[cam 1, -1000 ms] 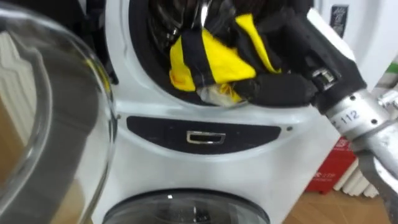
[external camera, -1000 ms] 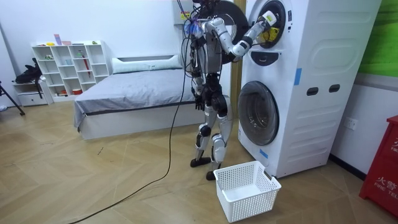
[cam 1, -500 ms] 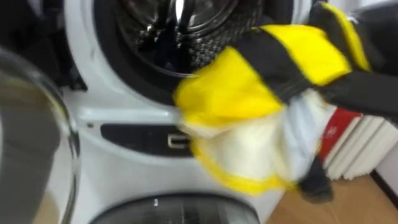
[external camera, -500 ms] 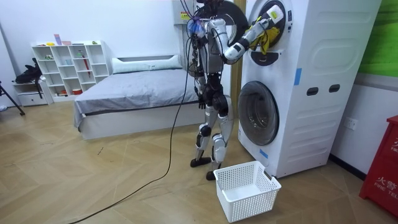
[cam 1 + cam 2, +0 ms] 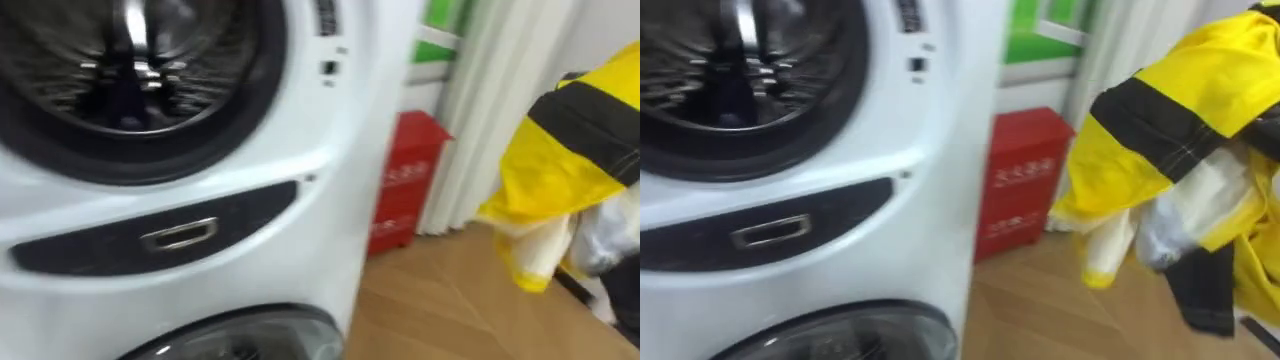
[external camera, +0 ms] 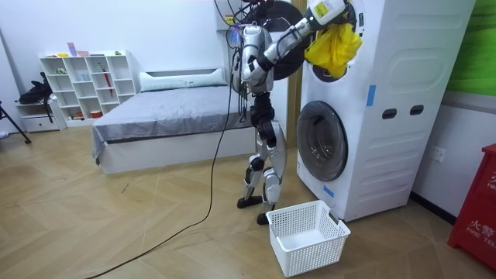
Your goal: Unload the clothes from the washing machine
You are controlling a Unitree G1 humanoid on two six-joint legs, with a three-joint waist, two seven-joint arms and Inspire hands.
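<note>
The upper washing machine's drum (image 5: pixel 120 80) stands open, a dark navy piece of cloth still in the bottom. A yellow garment with black bands (image 5: pixel 560 170) hangs in the air to the right of the machine front, a pale lining showing under it. In the room view I stand facing the stacked machines (image 6: pixel 387 108) with my right arm raised high. My right hand (image 6: pixel 339 15) is at the top of the upper door opening, and the yellow garment (image 6: pixel 332 48) dangles from it, clear of the drum.
The lower machine's round door (image 5: pixel 240 335) is closed below a dark handle panel (image 5: pixel 170 235). A white laundry basket (image 6: pixel 306 236) sits on the wood floor by my feet. A red box (image 5: pixel 405 180) stands right of the machines. A bed (image 6: pixel 163 116) lies behind me.
The yellow garment came out of the drum, and my right arm lifted it up and to the right. The eye view swung right, so the drum now sits at the left.
</note>
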